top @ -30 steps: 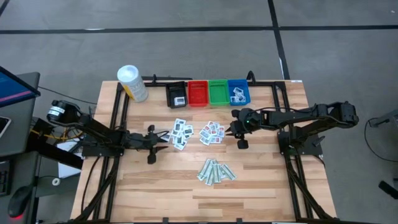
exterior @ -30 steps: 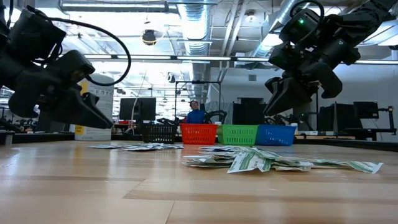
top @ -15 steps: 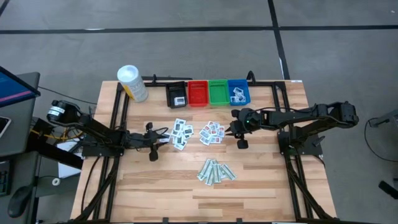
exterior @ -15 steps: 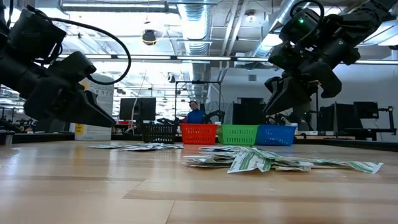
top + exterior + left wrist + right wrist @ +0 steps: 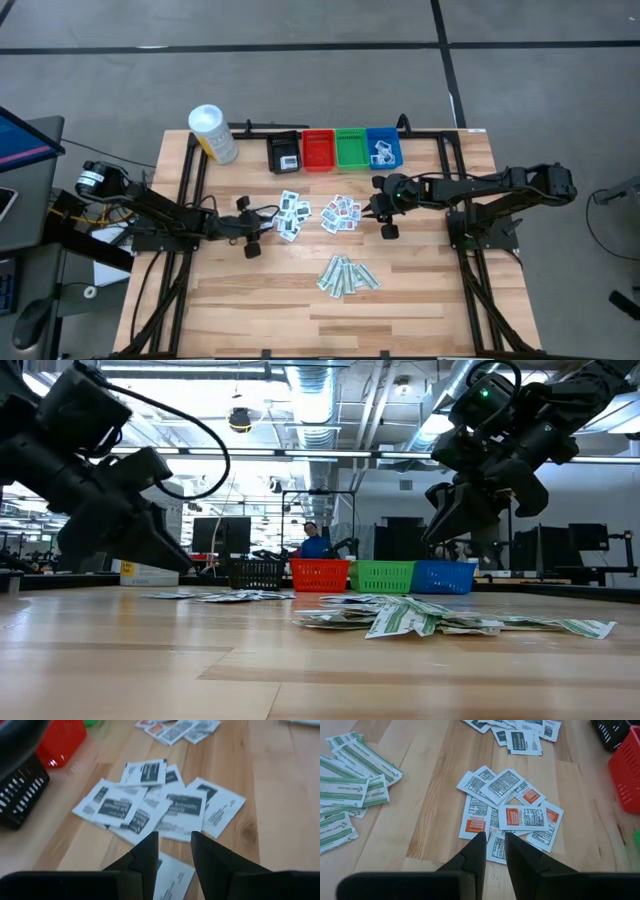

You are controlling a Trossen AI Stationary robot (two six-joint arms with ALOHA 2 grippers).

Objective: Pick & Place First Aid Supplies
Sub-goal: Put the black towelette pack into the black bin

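Note:
Three heaps of packets lie flat on the wooden table. White packets with dark print [image 5: 292, 215] [image 5: 150, 802] lie left of centre. White packets with red print [image 5: 342, 214] [image 5: 512, 815] lie at the centre. Pale-green strips [image 5: 347, 275] [image 5: 350, 775] lie nearer the near edge. My left gripper [image 5: 268, 222] [image 5: 173, 837] hovers open at the left edge of the dark-print heap, above the table [image 5: 185, 565]. My right gripper [image 5: 370, 212] [image 5: 495, 837] hangs narrowly open, well above the right edge of the red-print heap [image 5: 432, 538].
Along the far edge stand a black bin [image 5: 284, 152], a red bin [image 5: 318, 149], a green bin [image 5: 351, 148] and a blue bin [image 5: 384, 148] with white packets in it. A white canister [image 5: 213, 133] stands at the far left corner. A person shows in the room behind.
My left gripper has moved toward the table's right, nearing the dark-print heap, and has stayed at about the same height. The packets lie as before.

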